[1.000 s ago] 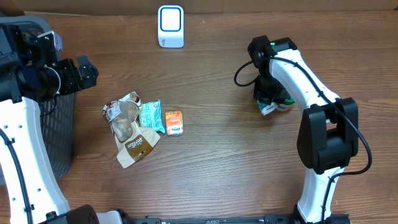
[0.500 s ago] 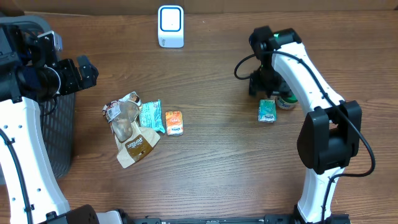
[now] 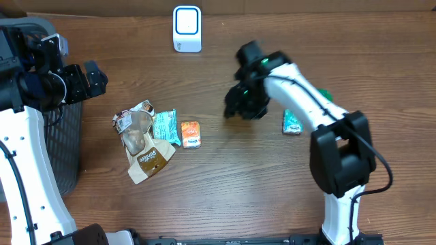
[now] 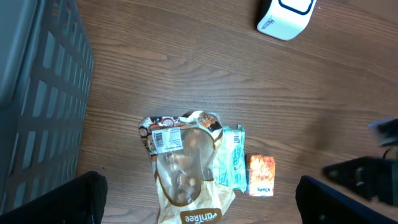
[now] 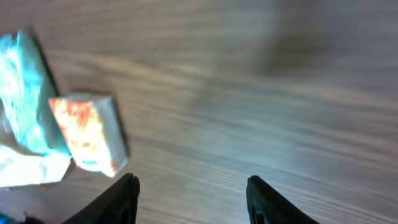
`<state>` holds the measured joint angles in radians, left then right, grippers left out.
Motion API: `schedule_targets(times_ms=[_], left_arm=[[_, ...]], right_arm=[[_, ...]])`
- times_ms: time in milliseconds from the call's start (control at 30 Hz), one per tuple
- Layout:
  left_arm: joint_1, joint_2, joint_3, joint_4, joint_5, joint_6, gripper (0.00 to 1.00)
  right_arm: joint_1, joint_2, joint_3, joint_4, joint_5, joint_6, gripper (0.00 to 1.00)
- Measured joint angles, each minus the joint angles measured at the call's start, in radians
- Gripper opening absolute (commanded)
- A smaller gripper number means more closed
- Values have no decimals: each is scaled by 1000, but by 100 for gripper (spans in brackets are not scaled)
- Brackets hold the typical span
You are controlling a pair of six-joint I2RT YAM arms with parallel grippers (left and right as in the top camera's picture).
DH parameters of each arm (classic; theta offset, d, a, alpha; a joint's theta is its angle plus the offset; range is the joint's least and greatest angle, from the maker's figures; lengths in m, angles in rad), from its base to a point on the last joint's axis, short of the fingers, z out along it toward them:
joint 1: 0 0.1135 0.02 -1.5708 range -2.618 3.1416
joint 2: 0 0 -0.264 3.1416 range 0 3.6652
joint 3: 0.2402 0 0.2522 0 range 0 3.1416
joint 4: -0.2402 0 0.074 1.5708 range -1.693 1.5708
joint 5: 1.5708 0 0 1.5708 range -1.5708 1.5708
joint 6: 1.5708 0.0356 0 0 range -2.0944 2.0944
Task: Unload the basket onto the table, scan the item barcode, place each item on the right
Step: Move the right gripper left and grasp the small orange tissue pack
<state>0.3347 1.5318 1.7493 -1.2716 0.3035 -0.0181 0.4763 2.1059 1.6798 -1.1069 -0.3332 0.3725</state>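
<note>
Over counter (image 3: 225, 184) centre, right jaws hang part open, empty, between orange packet (image 3: 191, 134) and teal packet (image 3: 292, 122). Left jaws wide open, empty, near basket (image 3: 68, 150).
</note>
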Motion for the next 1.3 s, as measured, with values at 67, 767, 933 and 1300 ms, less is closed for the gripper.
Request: schedule_targets(times_ms=[67, 767, 933, 1300], left_arm=[[0, 0, 0, 0, 0, 0, 100], [0, 0, 0, 0, 0, 0, 100], [0, 0, 0, 0, 0, 0, 99], [0, 0, 0, 0, 0, 0, 99]], right_arm=[[31, 0, -30, 41, -10, 32, 56], [208, 0, -132, 284, -2, 300, 47], [225, 0, -185, 360, 2, 347, 35], [242, 0, -257, 466, -19, 384, 33]])
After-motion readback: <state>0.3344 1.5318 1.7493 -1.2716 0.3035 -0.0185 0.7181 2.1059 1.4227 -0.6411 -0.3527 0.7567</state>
